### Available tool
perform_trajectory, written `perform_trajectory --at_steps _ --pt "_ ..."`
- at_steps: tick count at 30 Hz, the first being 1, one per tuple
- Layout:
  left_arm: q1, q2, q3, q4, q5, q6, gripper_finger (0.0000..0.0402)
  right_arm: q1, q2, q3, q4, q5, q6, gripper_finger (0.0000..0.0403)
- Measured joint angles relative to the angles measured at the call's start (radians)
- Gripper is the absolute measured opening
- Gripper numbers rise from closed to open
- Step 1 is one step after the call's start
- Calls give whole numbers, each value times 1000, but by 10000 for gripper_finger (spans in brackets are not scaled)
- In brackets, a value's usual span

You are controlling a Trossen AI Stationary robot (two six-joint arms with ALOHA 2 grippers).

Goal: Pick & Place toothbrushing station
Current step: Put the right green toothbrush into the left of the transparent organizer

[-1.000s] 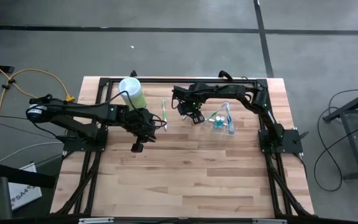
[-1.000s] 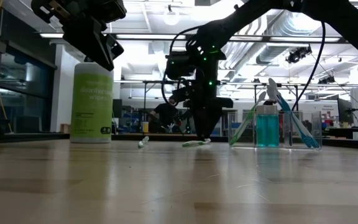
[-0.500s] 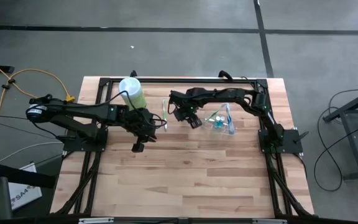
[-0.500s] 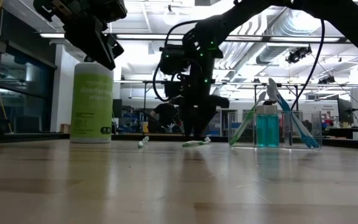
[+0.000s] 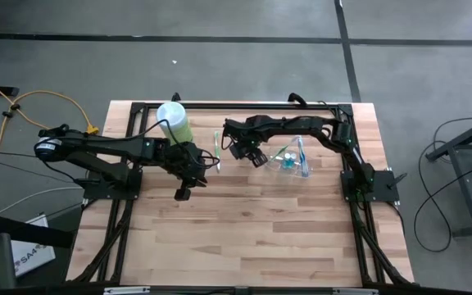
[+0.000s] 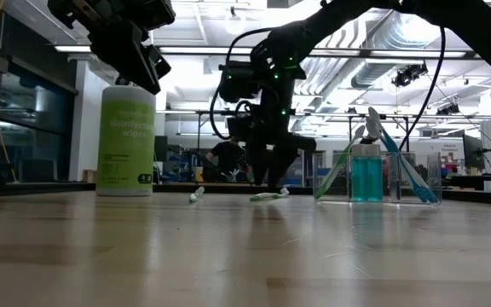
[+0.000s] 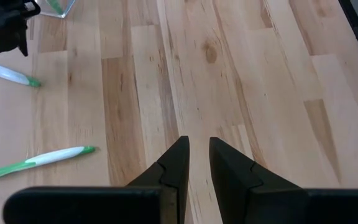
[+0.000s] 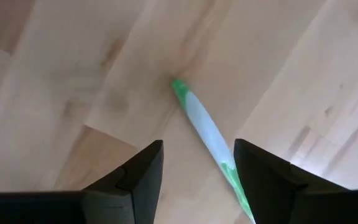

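Note:
The toothbrushing station (image 5: 292, 161) (image 6: 373, 175) is a small clear holder standing on the table right of centre, with small teal bottles and toothbrushes leaning in it. Two green-and-white toothbrushes (image 7: 36, 160) (image 7: 10, 74) lie flat on the wood. My right gripper (image 5: 252, 156) (image 6: 267, 179) points down, open, low over one toothbrush (image 8: 205, 129). Its fingers stand on either side of the toothbrush's green-tipped end without touching it. My left gripper (image 5: 181, 193) (image 7: 197, 142) hangs above the table left of centre, slanting down, only narrowly open and with nothing between its fingers.
A tall pale-green bottle (image 5: 173, 121) (image 6: 126, 141) with a white cap stands at the far left, behind my left arm. A black frame (image 5: 220, 105) borders the table's far edge and sides. Bare wood (image 5: 252, 238) fills the near half.
My right gripper has shifted slightly toward the table's left, away from the station, and has rolled about its own axis. It has stayed open and low over the toothbrush.

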Motion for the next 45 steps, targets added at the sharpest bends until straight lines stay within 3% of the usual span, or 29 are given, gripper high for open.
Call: perform_trajectory --at_steps 11,26,33,45 --pt "0 0 0 1 0 0 57 39 -6 -132 103 128 -78 189" --pt "0 0 0 6 0 0 57 34 -13 -138 164 175 -110 189" --pt "0 0 0 6 0 0 57 15 -25 -138 269 269 -133 189" --pt "0 0 0 5 0 -9 57 -4 -37 -136 279 120 -150 189"
